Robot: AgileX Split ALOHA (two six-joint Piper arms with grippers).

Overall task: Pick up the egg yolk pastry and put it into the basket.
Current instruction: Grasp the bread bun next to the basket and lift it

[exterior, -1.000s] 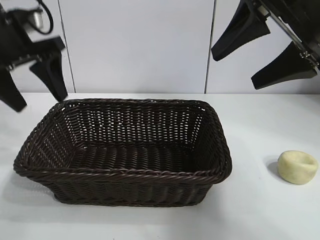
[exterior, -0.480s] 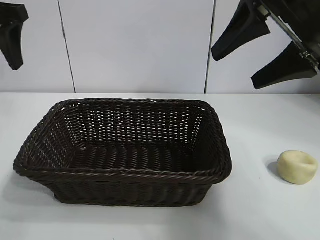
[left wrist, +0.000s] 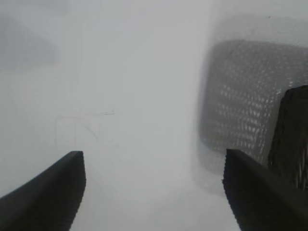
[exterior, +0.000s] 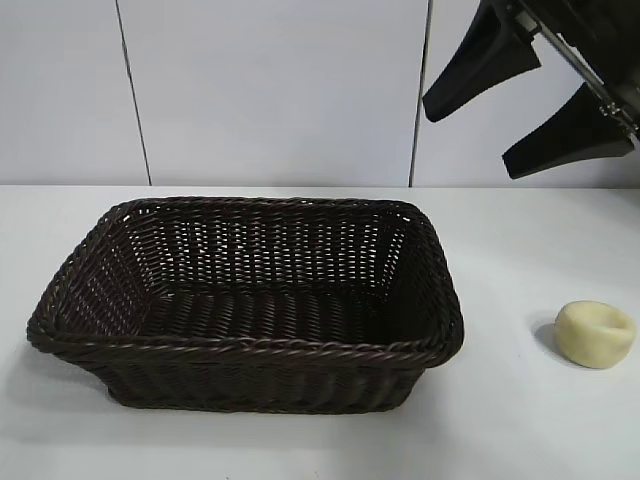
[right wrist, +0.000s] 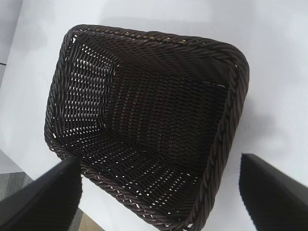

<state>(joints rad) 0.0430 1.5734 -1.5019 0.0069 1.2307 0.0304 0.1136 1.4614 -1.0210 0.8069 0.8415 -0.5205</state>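
**Pastry waits at the table's right edge, basket empty**

Starting at the left, the left gripper [left wrist: 153,192] is out of the exterior view; its wrist camera shows the fingers spread wide over bare white table [exterior: 300,450], holding nothing. The wicker basket [exterior: 250,350] sits left of centre, mouth up and empty, ready to receive. The right gripper [exterior: 525,100] hangs high above the table's rear right corner, jaws wide apart and empty, angled toward the basket. The egg yolk pastry [exterior: 596,333] lies near the right edge, well apart from the basket, so the right arm seems the likelier one to fetch it.
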